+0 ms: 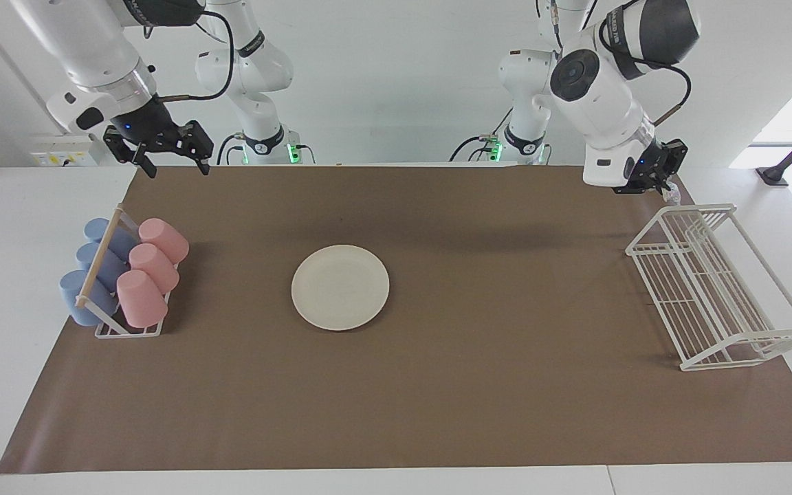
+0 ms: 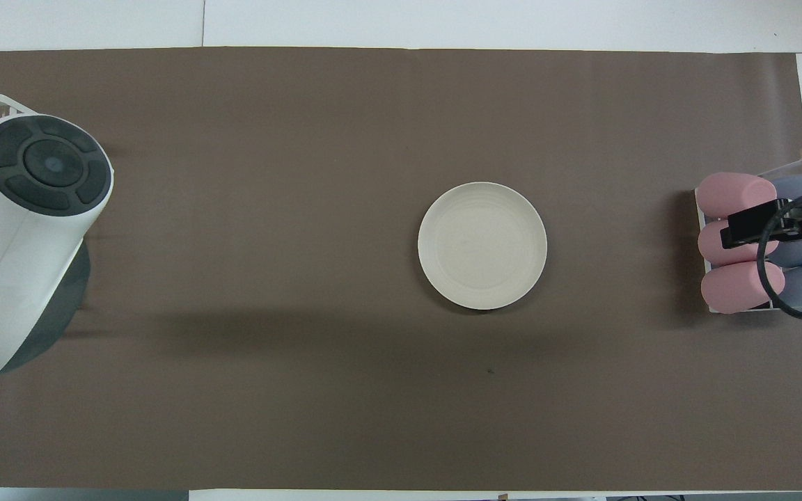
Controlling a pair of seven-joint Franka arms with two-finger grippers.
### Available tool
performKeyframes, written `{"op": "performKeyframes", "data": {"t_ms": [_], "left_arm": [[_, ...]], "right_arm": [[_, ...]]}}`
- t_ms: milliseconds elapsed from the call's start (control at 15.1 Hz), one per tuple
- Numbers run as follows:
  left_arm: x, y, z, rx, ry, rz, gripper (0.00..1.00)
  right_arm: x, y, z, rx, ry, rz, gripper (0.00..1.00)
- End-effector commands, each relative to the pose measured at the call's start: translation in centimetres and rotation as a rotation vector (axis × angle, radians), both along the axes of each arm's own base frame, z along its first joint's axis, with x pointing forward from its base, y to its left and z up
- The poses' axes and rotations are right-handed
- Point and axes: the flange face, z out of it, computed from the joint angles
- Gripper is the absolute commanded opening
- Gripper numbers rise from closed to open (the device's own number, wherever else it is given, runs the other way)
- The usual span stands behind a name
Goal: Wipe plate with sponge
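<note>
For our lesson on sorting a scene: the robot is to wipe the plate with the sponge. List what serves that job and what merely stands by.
Job: plate, mid-mat; sponge, barely showing at the shut left gripper, over the mat's edge by the wire rack.
Standing by: wire rack; cup holder with pink cups and blue cups; open right gripper, waiting.

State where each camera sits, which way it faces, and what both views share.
Facing view: high across the table, looking toward the robots; both arms show, right gripper open, left gripper shut over the white wire rack's robot end.
Overhead view: above the table, looking steeply down; the left arm's wrist housing and right gripper show.
Shared: the plate, the cup rack, the brown mat.
</note>
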Motion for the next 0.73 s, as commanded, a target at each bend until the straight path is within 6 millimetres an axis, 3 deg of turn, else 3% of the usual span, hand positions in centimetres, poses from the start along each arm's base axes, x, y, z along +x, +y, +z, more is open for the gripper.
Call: {"op": "performKeyframes", "data": {"t_ms": [0,264,529,661], "left_arm": [[0.7,3.2,-3.0,0.057,-0.021,-0.059,0.00],[1.5,7.3,-5.9,0.062,-0.026,-0.102,0.00],[1.2,9.4,-8.0,0.027,-0.049,-0.101,0.00],[0.9,9.2,-9.3,0.011,-0.071,-0.093,0.00]], "right_arm": [[-0.2,-0.6,0.0,-0.013,-0.032,0.000,1.00],[-0.1,-0.5,0.2,-0.014,-0.035,-0.001,1.00],[-0.1,-0.8,0.0,-0.014,-0.032,-0.007,1.00],[-0.1,-1.4,0.1,-0.014,-0.036,-0.018,1.00]]}}
